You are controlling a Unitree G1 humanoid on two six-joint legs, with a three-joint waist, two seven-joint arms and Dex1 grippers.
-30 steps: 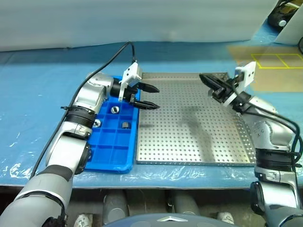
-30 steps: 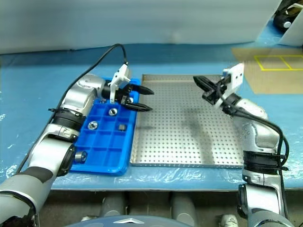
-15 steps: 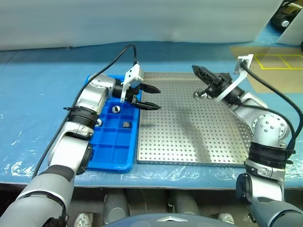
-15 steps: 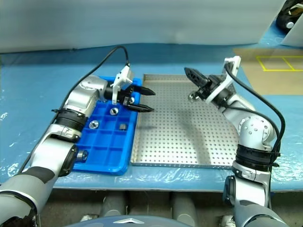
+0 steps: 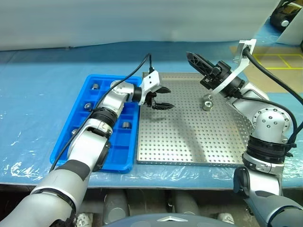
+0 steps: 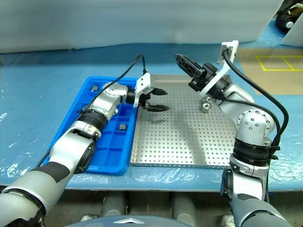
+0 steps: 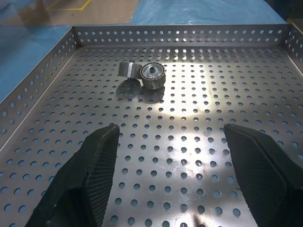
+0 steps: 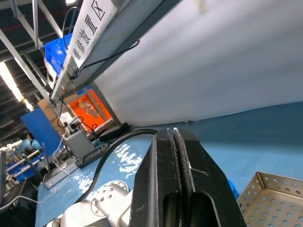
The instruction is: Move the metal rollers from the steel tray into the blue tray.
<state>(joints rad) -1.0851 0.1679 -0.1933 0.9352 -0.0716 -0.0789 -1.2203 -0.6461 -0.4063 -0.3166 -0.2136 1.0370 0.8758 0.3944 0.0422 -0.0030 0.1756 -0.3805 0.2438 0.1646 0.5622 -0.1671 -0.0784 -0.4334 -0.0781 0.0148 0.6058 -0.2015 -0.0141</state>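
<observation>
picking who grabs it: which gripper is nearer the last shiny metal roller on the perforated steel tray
Left. The right gripper hovers shut high above the shiny metal roller; the left gripper is open, lower and nearer, over the perforated steel tray.

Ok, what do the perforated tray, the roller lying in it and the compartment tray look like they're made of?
Steel tray: looks like thin sheet metal, dull grey with soft glare, punched with regular round holes and folded rims.
Metal roller: apparently solid metal, bright silvery, ribbed side and a hollow centre.
Blue tray: probably moulded plastic, judging by its uniform glossy blue and thick rounded compartment walls.
</observation>
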